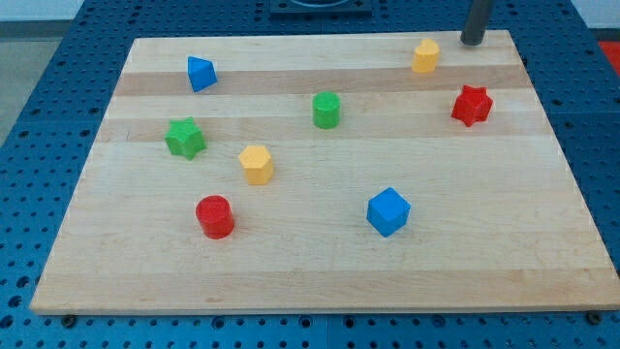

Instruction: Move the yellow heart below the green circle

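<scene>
at counter [542, 262] top right | my tip [472, 42] just right of yellow heart [425, 56], placed to shove it left-down toward green circle [326, 110] | tool: plain rod, no jaws, nothing gripped

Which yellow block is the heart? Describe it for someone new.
Start at the wooden board's top right corner, where my tip stands. The yellow heart lies just left of it. The other yellow block sits mid-board, left of centre, right of the green star and red cylinder.
</scene>
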Controlling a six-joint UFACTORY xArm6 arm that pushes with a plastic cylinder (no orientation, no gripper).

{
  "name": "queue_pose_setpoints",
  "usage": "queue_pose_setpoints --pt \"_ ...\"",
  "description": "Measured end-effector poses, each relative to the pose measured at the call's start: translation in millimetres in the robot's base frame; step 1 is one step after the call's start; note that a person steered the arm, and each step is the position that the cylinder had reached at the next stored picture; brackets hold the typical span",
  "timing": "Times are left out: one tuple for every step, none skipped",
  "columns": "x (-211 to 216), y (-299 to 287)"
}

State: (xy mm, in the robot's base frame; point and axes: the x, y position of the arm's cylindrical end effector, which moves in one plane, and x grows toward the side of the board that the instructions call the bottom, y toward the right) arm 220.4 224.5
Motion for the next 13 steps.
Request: queue_pose_setpoints --pt "7.3 -9.3" --pt "7.3 -24.2" --pt "7.3 -59.9" --pt "8.0 -64.0" --pt "9.9 -64.0" --pt "11.1 -64.0" --pt "11.2 -72.2" --pt "13.5 -98.2" --pt "23.4 -120.7" --pt "30.4 -121.6" --pt "30.5 -121.6" --pt "26.4 -110.7" --pt "26.1 -85.6"
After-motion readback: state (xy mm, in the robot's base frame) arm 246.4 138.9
